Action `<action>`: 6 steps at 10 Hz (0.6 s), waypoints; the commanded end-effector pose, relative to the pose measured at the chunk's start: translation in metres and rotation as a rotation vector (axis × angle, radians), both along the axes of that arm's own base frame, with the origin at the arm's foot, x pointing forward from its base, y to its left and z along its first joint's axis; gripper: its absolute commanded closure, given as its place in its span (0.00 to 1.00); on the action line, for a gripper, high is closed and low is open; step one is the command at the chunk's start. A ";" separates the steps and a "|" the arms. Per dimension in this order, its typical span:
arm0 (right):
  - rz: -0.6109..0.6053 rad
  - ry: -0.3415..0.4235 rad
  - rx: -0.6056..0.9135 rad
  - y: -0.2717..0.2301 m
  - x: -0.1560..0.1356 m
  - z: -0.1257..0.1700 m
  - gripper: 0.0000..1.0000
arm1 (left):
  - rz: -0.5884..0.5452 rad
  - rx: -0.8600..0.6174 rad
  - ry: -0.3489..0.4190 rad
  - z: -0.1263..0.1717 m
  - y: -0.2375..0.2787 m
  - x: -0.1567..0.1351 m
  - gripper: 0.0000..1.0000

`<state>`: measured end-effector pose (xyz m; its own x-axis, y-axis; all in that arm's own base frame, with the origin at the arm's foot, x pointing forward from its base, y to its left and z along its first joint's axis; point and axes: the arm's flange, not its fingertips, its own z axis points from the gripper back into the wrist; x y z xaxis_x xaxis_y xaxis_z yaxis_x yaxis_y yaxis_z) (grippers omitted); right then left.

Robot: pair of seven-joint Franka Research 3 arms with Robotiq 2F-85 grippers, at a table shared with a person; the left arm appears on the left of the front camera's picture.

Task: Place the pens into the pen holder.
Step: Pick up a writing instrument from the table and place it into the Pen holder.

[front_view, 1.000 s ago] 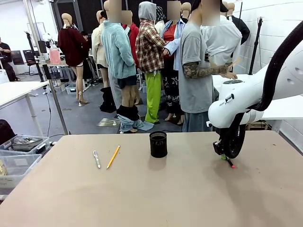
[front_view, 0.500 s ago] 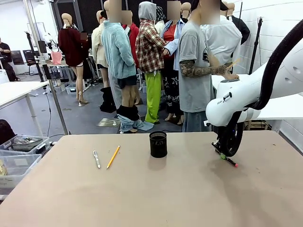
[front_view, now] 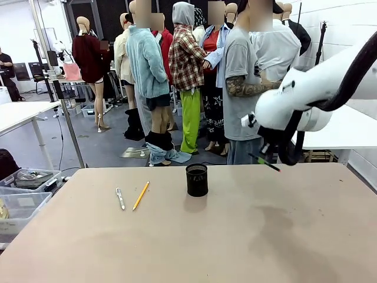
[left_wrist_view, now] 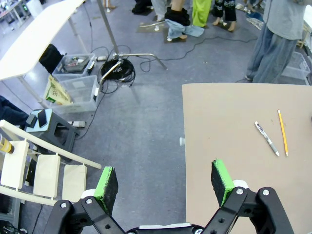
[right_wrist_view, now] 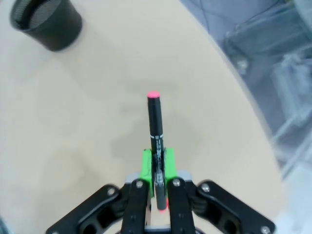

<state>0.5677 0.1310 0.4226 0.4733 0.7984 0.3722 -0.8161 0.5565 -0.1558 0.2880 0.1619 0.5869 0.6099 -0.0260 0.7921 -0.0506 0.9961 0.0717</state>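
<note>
- The right gripper (front_view: 272, 152) is closed on a slim dark pen with a pink end (front_view: 265, 163) and holds it in the air, clear above the tan tabletop (front_view: 247, 236).
- In the right wrist view the right gripper (right_wrist_view: 157, 163) pinches the slim dark pen (right_wrist_view: 155, 124) between its green pads (right_wrist_view: 146, 163). The pen sticks straight out ahead of the fingertips, pink end farthest from the gripper.
- In the front view the pen slants down from the gripper, pink end lower and towards the picture's right.
- The black cylindrical mesh pen holder (front_view: 197, 180) stands upright on the tabletop, below and to the left of the right gripper and well apart from it. In the right wrist view the pen holder (right_wrist_view: 46, 22) sits far off to the upper left of the pen's tip.
- The left gripper (left_wrist_view: 165, 180) is wide open with nothing between its green pads (left_wrist_view: 222, 174). It hangs over the grey floor (left_wrist_view: 146, 122), just off the tabletop's edge (left_wrist_view: 184, 146).
- A long yellow-orange pencil (left_wrist_view: 282, 132) and a silver-white pen with a dark tip (left_wrist_view: 267, 139) lie flat on the tabletop, ahead and to the right of the left gripper, near each other but not touching.
- In the front view, the pencil (front_view: 141, 195) and the silver-white pen (front_view: 120, 198) lie to the left of the pen holder, far from the right gripper.
</note>
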 end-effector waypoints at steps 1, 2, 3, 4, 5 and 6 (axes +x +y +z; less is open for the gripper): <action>0.438 -0.070 0.302 -0.007 0.002 -0.003 1.00 | 0.013 -0.010 -0.013 0.001 0.000 0.002 0.00; 0.554 -0.104 0.426 0.003 0.011 -0.001 1.00 | 0.013 -0.010 -0.013 0.001 0.000 0.002 0.00; 0.642 -0.092 0.557 0.014 0.020 -0.003 1.00 | 0.013 -0.010 -0.013 0.001 0.000 0.002 0.00; 0.709 -0.105 0.676 0.024 0.026 -0.005 1.00 | 0.013 -0.010 -0.013 0.001 0.000 0.002 0.00; 0.806 -0.110 0.772 0.032 0.031 -0.005 1.00 | 0.013 -0.010 -0.013 0.001 0.000 0.002 0.00; 0.830 -0.105 0.799 0.041 0.034 -0.007 1.00 | 0.013 -0.010 -0.013 0.001 0.000 0.002 0.00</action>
<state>0.5996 0.1978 0.4419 -0.1492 0.5023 0.8517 -0.9797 0.0415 -0.1961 0.2880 0.1620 0.5868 0.6100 -0.0257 0.7920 -0.0508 0.9962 0.0714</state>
